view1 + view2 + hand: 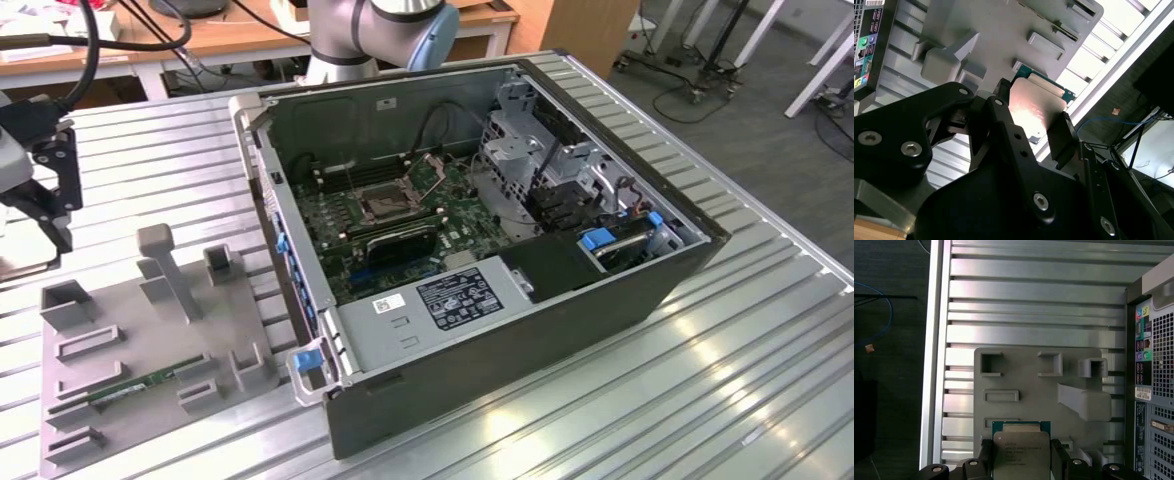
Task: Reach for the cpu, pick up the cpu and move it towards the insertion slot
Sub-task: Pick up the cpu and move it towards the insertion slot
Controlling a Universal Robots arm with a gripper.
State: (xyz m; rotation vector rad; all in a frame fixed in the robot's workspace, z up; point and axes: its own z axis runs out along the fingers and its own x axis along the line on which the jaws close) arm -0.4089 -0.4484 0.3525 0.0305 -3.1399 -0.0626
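The cpu (1021, 452) is a flat square chip with a pale silvery face and a thin green rim, also seen as the cpu (1035, 105) from below. My gripper (1021, 462) is shut on it, with black fingers (1058, 460) pressing two opposite edges, and the gripper (1031, 125) grips it the same way in the second wrist view. In the exterior view the gripper (47, 195) hangs at the far left, above the table and beside the grey fixture plate (134, 340). The insertion slot (379, 204) is the metal-framed socket on the board inside the open computer case (534, 330).
The fixture plate (1029, 375) carries raised blocks, pockets and a tall post (167, 265). A green memory stick (134, 385) lies on its near part. The case walls stand around the board. The ribbed metal table (694, 400) ends close to the plate's left side.
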